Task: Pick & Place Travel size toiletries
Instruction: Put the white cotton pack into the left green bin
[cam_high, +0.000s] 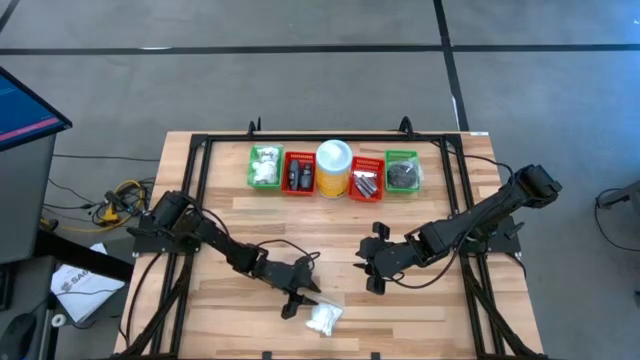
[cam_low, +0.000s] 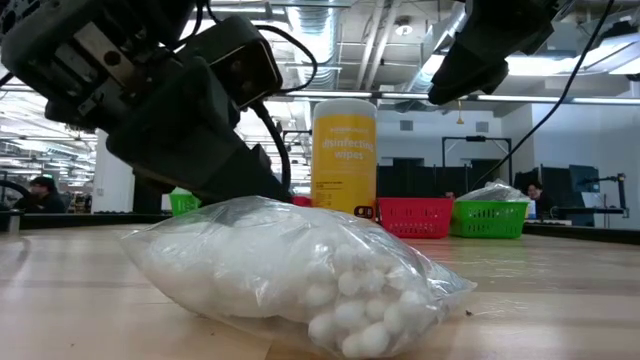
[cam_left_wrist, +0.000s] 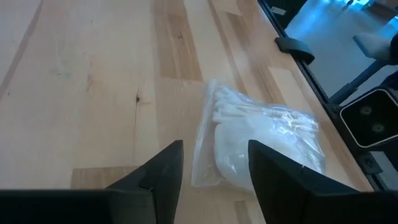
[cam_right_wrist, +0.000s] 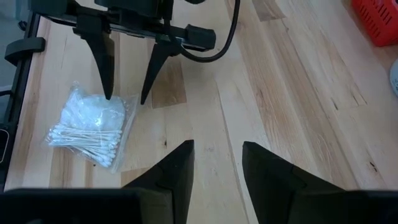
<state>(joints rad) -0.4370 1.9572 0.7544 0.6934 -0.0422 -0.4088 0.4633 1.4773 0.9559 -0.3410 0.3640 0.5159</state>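
Near front edge of tabletop: clear plastic bag of white cotton balls and swabs (cam_high: 323, 318), light, soft, slippery. Left gripper (cam_right_wrist: 124, 98) spread just beside it; pinch bunched film. Right gripper (cam_high: 372, 272) spread, mid-table.

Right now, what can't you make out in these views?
- Baskets' contents: too small in the high view; in the low view only the red basket and green basket show, side-on.
- Clear bag of cotton balls and swabs: its far side hidden by the left gripper, whose open fingers straddle its edge.
- Canister label's small print: blurred.
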